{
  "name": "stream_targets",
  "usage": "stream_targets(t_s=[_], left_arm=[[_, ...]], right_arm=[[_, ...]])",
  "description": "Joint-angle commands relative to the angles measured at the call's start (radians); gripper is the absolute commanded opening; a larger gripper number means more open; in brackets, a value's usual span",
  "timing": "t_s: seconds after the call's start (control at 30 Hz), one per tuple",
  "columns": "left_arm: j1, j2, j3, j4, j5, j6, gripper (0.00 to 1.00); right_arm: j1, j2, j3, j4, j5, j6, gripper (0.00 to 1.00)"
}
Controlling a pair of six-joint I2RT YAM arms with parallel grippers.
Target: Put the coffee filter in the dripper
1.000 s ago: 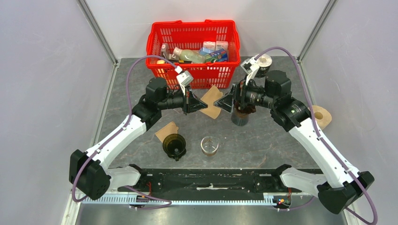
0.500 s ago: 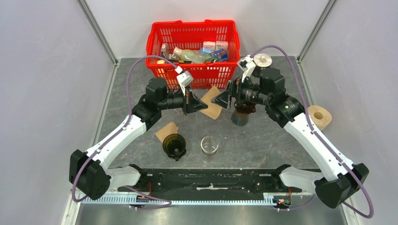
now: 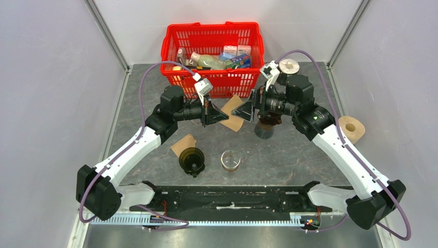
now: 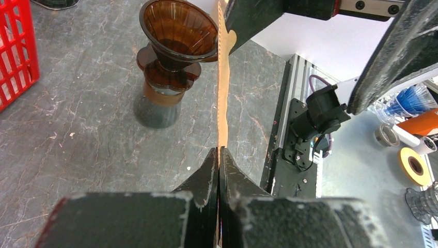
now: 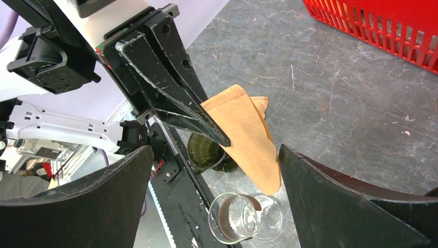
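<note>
My left gripper (image 3: 223, 117) is shut on a brown paper coffee filter (image 3: 235, 118) and holds it above the table. In the left wrist view (image 4: 219, 153) the filter (image 4: 222, 88) shows edge-on. My right gripper (image 3: 239, 110) is open and empty, its jaws facing the filter's free end; in its own view (image 5: 216, 149) the filter (image 5: 250, 139) hangs between its fingers (image 5: 330, 196). An amber dripper (image 4: 178, 31) stands on a dark carafe (image 3: 265, 128) under the right wrist. A second dark dripper (image 3: 192, 159) sits on the near table.
Another filter (image 3: 183, 143) lies beside the dark dripper. A glass cup (image 3: 231, 160) lies near the front, also seen in the right wrist view (image 5: 243, 217). A red basket (image 3: 170, 46) of groceries stands at the back. A paper roll (image 3: 353, 128) lies at the right.
My right gripper has moved slightly left, closer to the filter's free end, and is still moving slowly. My left gripper and the filter have not moved.
</note>
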State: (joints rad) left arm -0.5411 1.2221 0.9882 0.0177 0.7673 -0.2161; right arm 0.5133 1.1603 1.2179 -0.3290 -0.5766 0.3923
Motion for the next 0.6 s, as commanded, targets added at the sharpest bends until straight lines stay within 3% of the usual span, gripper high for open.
stream_targets(t_s=[0.0, 0.57], left_arm=[[-0.005, 0.007, 0.036, 0.027, 0.004, -0.002, 0.02], [-0.005, 0.013, 0.046, 0.022, -0.002, -0.007, 0.02]], right_arm=[[0.001, -0.036, 0.028, 0.049, -0.029, 0.007, 0.99], [0.001, -0.05, 0.029, 0.02, -0.039, 0.016, 0.99]])
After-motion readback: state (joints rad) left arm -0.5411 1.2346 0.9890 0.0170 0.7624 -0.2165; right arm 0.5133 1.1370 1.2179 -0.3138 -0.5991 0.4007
